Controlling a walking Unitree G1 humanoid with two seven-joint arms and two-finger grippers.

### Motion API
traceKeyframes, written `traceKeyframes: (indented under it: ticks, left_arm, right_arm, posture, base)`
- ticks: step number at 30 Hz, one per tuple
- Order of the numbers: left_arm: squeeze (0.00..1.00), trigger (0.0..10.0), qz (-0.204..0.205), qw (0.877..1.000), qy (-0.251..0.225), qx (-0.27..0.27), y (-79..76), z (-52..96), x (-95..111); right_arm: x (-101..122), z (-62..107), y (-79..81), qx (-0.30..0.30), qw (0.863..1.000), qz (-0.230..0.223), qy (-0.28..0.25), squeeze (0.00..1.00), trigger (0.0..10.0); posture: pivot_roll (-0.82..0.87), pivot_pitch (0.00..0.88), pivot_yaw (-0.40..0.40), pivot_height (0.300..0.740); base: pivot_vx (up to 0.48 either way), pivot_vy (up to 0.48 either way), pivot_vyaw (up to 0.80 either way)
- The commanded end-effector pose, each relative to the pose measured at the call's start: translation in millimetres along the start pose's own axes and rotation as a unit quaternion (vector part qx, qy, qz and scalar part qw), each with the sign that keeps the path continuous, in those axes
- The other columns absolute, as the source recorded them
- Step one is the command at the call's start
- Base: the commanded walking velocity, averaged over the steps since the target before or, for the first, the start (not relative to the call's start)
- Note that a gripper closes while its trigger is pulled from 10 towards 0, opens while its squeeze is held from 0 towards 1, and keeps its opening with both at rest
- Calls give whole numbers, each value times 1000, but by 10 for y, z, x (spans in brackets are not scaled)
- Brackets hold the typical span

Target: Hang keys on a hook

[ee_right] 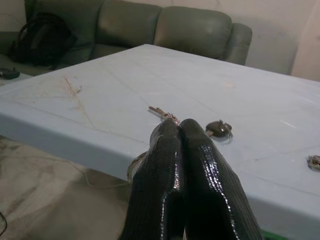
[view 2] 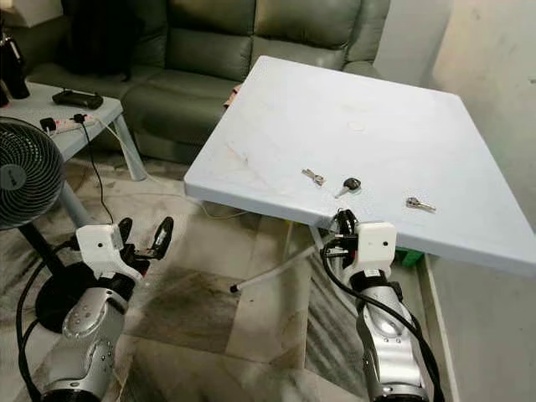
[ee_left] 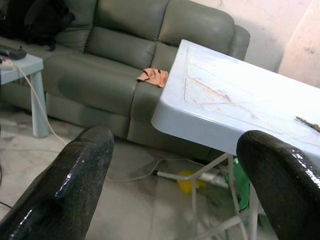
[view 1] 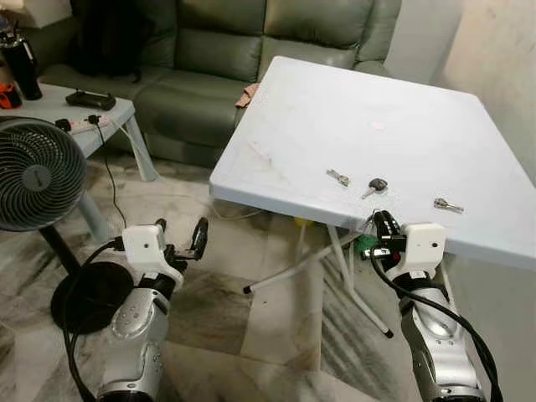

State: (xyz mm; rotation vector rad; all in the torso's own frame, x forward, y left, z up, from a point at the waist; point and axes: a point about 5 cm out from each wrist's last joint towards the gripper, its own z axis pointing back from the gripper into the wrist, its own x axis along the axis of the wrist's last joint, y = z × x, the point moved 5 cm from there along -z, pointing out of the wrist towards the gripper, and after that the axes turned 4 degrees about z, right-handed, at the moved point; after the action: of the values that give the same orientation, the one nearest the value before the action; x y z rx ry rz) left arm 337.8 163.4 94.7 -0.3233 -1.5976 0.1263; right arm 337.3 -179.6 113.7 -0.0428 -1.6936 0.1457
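Three keys lie near the front edge of the white folding table (view 1: 335, 117): a silver key (view 1: 337, 177), a black-headed key (view 1: 376, 186) and another silver key (view 1: 447, 204). My right gripper (view 1: 383, 224) is at that front edge, just short of the black-headed key, with its fingers (ee_right: 180, 165) pressed together. A thin wire key ring (ee_right: 136, 164) sticks out beside them, seemingly pinched. My left gripper (view 1: 180, 239) is open and holds nothing, at about table-top height to the left of the table.
A green sofa (view 1: 209, 50) with an orange cloth (ee_left: 154, 76) stands behind the table. At the left are a floor fan (view 1: 33, 172) and a small side table (view 1: 75, 113) with a cable. A wall (view 1: 502, 75) closes the right side.
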Motion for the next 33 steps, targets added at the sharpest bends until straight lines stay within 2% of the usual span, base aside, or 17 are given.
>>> traceKeyframes:
  ticks: [1, 6, 33]
  left_arm:
    - [0, 10000, 5, 1000, 1, -6, -31, -33, 24]
    - [0, 10000, -10, 1000, 4, -6, -22, -45, 19]
    - [0, 10000, -22, 999, 2, -29, -72, -120, 64]
  right_arm:
    - [22, -20, -33, -4, 1000, 5, 1, 0, 10000]
    - [7, -25, -23, -5, 1000, 1, 6, 0, 10000]
    - [-21, -85, 44, -3, 1000, 0, 7, 0, 10000]
  posture:
    - [-15, 83, -59, 740]
    - [-14, 83, -56, 740]
    - [-4, 34, -35, 740]
  base:
    - [0, 0, 0]
    - [0, 0, -775]
    - [0, 0, -770]
